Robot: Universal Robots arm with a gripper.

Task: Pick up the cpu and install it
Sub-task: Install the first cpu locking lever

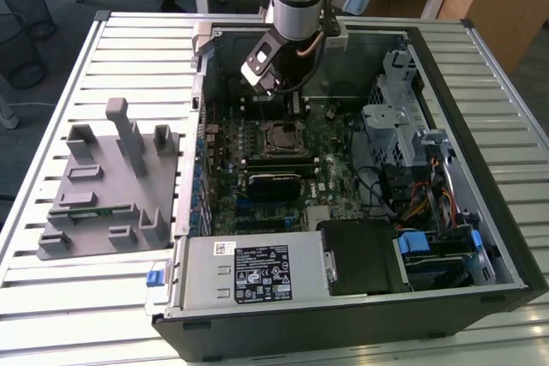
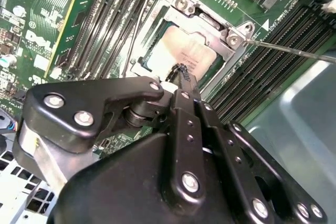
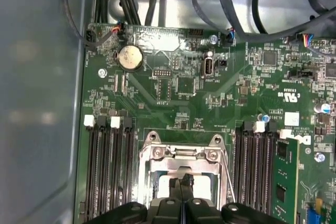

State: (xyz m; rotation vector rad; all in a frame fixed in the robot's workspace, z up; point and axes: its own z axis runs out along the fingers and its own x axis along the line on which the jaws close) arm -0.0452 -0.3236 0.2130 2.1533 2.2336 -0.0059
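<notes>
Slatted white table (image 1: 103, 49), with an open computer case (image 1: 506, 237) at the centre of the exterior view and a grey holder (image 1: 103, 186) towards that view's left. Item: cpu (image 2: 184, 51), silvery top, lying flat within the metal socket frame (image 3: 157, 153) on the green board (image 3: 178, 103). Claw (image 2: 181, 71): fingertips pinched together, clasping nothing, poised over the cpu's edge on the coin cell's side; whether they touch it cannot be told. Risk, as judged: an off-centre downward push could tilt the cpu and bend the socket pins.

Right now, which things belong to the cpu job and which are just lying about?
Job: cpu, sitting in the socket; socket frame; gripper, shut, tips just over the cpu.
Lying about: grey tray; memory stick; coin cell; power supply.
</notes>
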